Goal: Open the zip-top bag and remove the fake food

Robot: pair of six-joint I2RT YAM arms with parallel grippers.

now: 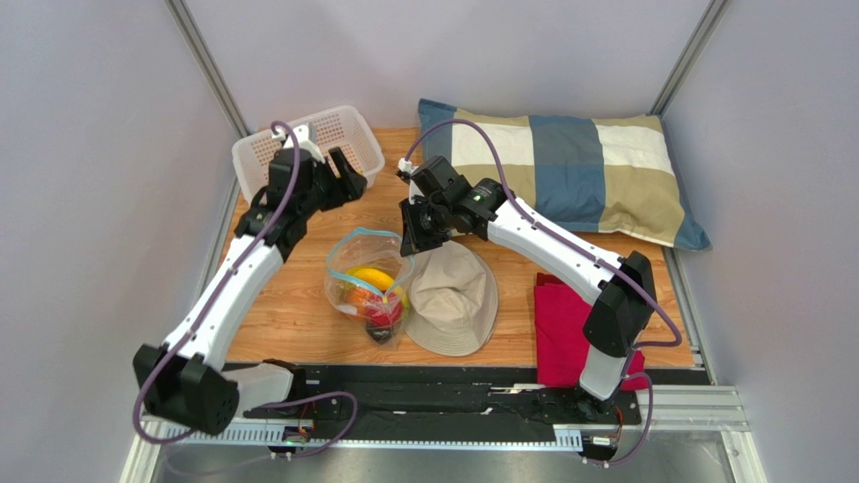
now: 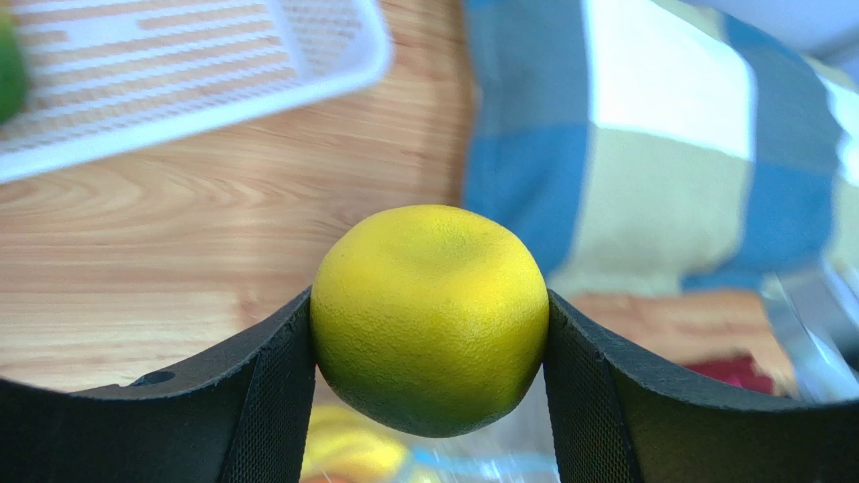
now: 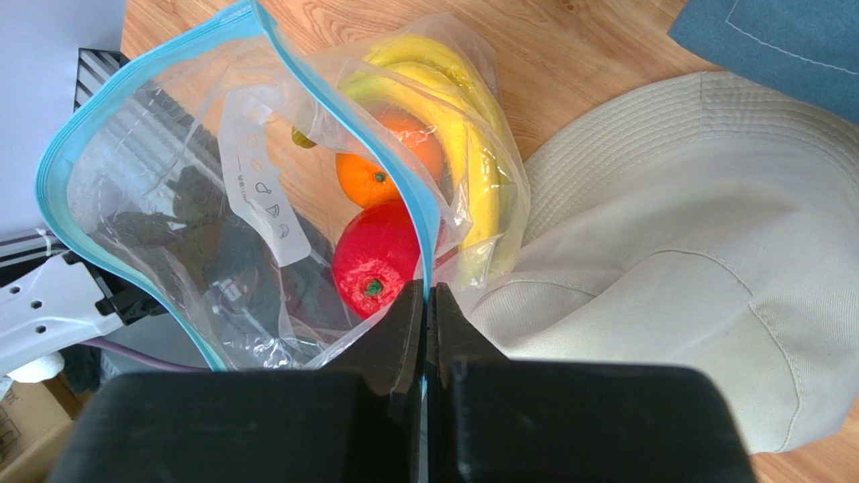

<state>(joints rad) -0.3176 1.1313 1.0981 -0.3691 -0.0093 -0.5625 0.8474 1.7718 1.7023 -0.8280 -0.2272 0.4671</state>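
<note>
The clear zip-top bag (image 1: 355, 264) lies open on the wooden table, its light blue zip strip (image 3: 333, 111) gaping wide. My right gripper (image 3: 425, 294) is shut on the near rim of that strip and holds the mouth up. Inside the bag are an orange (image 3: 375, 179), yellow bananas (image 3: 474, 131) and a red apple (image 3: 375, 264). My left gripper (image 1: 341, 177) hangs over the table next to the basket, shut on a yellow-green round fruit (image 2: 430, 302) pinched between both pads.
A white mesh basket (image 1: 325, 129) stands at the back left, with a green piece (image 2: 8, 66) at its edge in the left wrist view. A checked pillow (image 1: 575, 166) lies at the back right. A beige hat (image 1: 456, 299) touches the bag, and a red cloth (image 1: 557, 332) lies further right.
</note>
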